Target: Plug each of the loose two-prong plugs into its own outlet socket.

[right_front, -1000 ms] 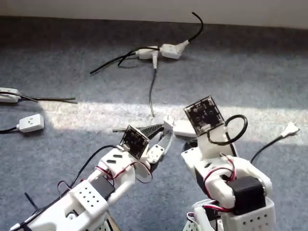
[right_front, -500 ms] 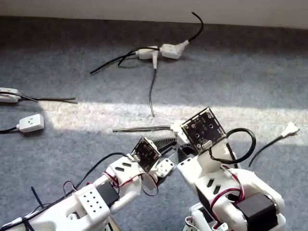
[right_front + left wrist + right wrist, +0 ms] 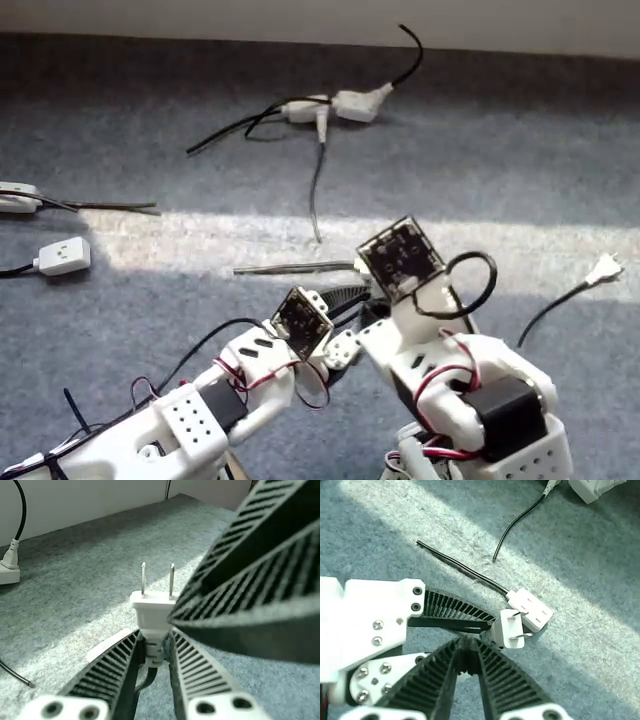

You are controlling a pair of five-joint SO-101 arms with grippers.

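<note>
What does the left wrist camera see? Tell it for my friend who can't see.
The left gripper pinches a white two-prong plug, prongs pointing away over grey carpet. A black ribbed finger of the other gripper looms close beside it.

Three cameras, one patch of carpet

The high camera sits above and behind my two arms, looking down and forward over the carpet [image 3: 150,300] to the far wall [image 3: 200,15], well back from the work. My left wrist camera looks out low along my left gripper [image 3: 155,637], very near the plug [image 3: 152,612] and almost level with the floor. My right wrist camera looks steeply down past my right gripper [image 3: 465,644], close to the carpet. Both wrist views share the plug, and each shows the other gripper. The high view covers that same spot, just ahead of my arms.
</note>
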